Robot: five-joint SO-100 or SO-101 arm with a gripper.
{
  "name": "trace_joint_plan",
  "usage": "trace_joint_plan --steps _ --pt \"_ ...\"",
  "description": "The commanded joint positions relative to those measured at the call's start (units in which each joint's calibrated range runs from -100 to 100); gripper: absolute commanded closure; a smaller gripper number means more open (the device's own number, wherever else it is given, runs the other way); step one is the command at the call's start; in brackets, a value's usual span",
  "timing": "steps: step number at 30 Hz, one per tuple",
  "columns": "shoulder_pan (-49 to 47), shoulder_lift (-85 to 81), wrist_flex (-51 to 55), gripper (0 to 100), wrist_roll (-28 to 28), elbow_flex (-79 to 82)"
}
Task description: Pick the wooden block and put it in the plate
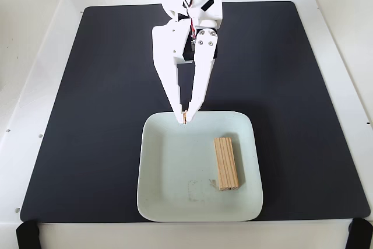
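Block lies flat in the plate, toward its right edge; job looks done. My pincer hangs closed and empty at the plate's far rim.

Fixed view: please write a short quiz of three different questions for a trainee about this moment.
1. True or false: the wooden block lies inside the plate.
2. How are the fingers of the end effector standing? A) wide open B) closed together, holding nothing C) closed on the block
3. Fill in: the plate rests on a ____ mat.

Key: 1 true. 2 B; the tips meet over the plate's far rim, apart from the block. 3 black.
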Motion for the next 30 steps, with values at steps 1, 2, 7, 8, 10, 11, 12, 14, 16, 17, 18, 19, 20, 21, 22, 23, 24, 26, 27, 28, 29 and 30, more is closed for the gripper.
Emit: trace_joint_plan --steps 1,2,7,8,10,11,12,14,16,17,18,19,20,21,22,23,24,26,27,28,29,30 --pt "0.0 -9.0 -0.9 99 -0.1 5.9" --pt "-0.1 -11.8 -0.9 99 -0.1 8.9" --pt "-0.4 -29.9 -0.2 99 -0.1 27.0" --pt "-0.5 -34.0 -0.1 99 -0.1 30.8" --pt "-0.7 -41.8 -0.1 99 -0.1 38.0" --pt "-1.0 -45.6 -0.1 99 -0.1 41.4" --pt "-1.2 -49.2 -0.1 99 -0.1 44.5" --pt "-1.5 -56.3 -0.1 99 -0.1 50.6" --pt "-2.5 -63.1 -0.1 99 -0.1 56.6" --pt "-2.8 -66.4 -0.1 99 -0.1 59.4" --pt "-2.9 -69.8 -0.1 99 -0.1 62.3" --pt "-2.9 -73.3 -0.1 99 -0.1 65.3" --pt "-2.9 -76.8 -0.1 99 -0.1 68.2" --pt "-2.9 -80.2 -0.1 99 -0.2 71.1" --pt "-2.9 -83.6 -0.1 99 -0.2 73.9" --pt "-2.9 -86.9 -0.1 99 -0.2 76.5" --pt "-2.9 -89.7 0.1 99 -0.2 78.5" --pt "-3.2 -93.9 4.4 99 -1.4 79.0" --pt "-3.8 -96.0 8.1 99 -2.2 79.0" --pt "-4.2 -97.6 11.2 99 -2.8 79.0" --pt "-4.7 -99.2 14.2 99 -3.0 79.0" --pt "-4.9 -100.7 17.5 99 -2.9 79.0"
